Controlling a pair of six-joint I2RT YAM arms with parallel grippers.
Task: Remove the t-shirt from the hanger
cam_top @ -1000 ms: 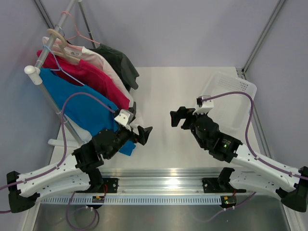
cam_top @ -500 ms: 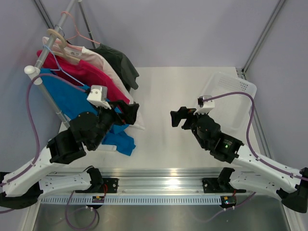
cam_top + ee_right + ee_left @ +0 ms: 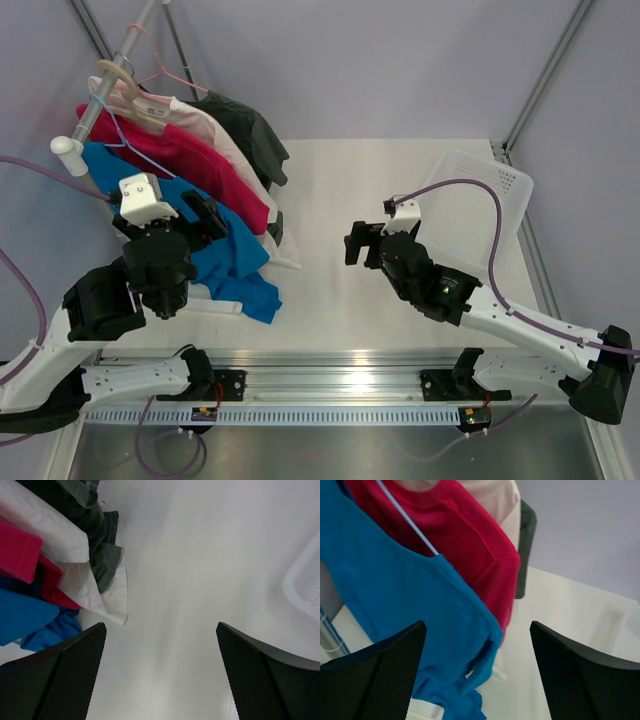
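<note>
Bright blue cloth, soft and creased, fills part of my left wrist view. The t-shirt (image 3: 410, 600) hangs on the thin pale-blue wire hanger (image 3: 405, 517), frontmost on the metal rail (image 3: 136, 35), with its lower edge crumpled. 3 more shirts crowd behind it: magenta (image 3: 200, 165), cream (image 3: 228, 140) and dark grey-green (image 3: 252, 130). My left gripper (image 3: 477, 675) hovers near the blue cloth, fingers spread, gripping nothing. The right gripper (image 3: 160, 675), likewise spread and bare, hangs over the white table (image 3: 400, 170), with a perforated plastic basket (image 3: 490, 185) nearby.
</note>
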